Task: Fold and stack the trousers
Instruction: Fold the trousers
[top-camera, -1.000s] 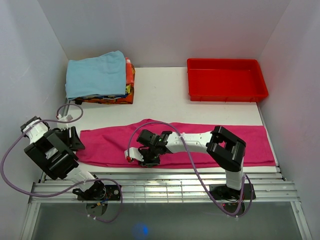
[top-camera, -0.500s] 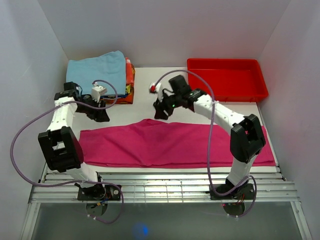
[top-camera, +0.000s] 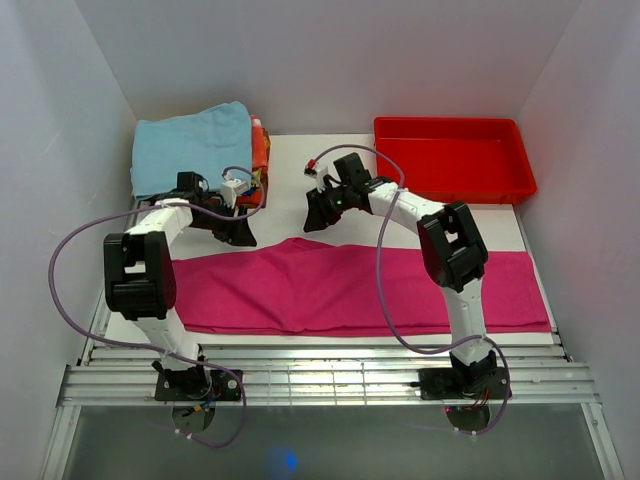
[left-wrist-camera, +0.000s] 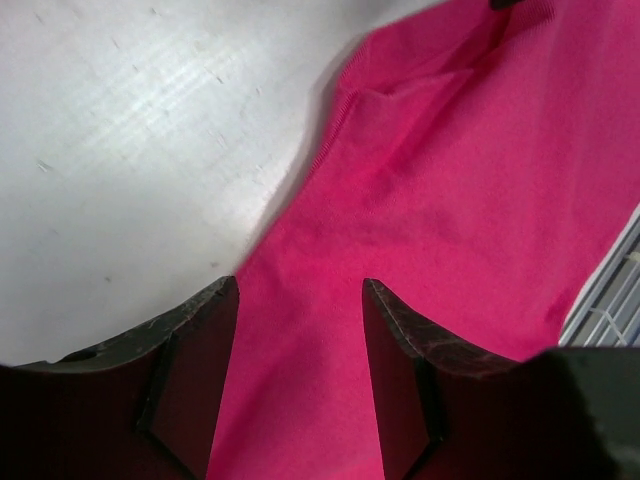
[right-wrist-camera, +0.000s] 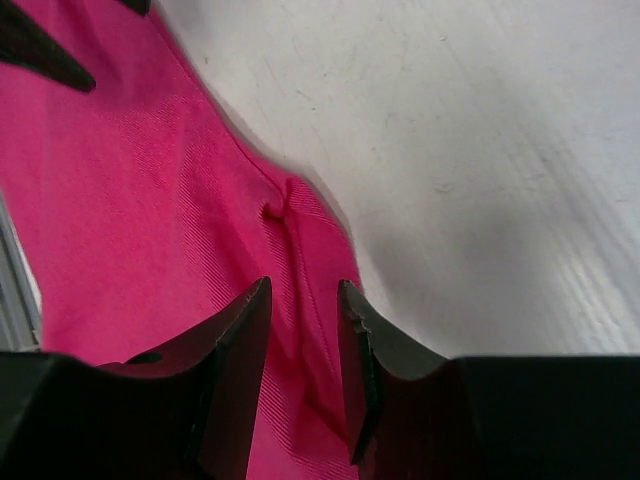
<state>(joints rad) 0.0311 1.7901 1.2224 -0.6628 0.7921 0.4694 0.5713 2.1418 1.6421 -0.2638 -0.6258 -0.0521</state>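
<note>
The magenta trousers (top-camera: 360, 290) lie flat across the table, left to right, in a long band. My left gripper (top-camera: 240, 237) is at their far edge on the left part. In the left wrist view it (left-wrist-camera: 299, 285) is open, with the pink cloth (left-wrist-camera: 440, 180) under and between its jaws. My right gripper (top-camera: 311, 222) is at the far edge near the raised middle of the band. In the right wrist view it (right-wrist-camera: 305, 288) is open with a narrower gap, and a creased edge of the cloth (right-wrist-camera: 150, 220) sits between its jaws beside the bare white table.
A stack of folded clothes topped by light blue cloth (top-camera: 190, 148) stands at the back left, close behind my left gripper. A red plastic tray (top-camera: 452, 160) stands at the back right. White walls close in the sides and back. A metal rail (top-camera: 320, 375) runs along the front.
My left gripper has moved right and farther back, onto the far edge of the trousers. My right gripper has moved up and back to the far middle edge while its arm changed posture. The trousers lie as before.
</note>
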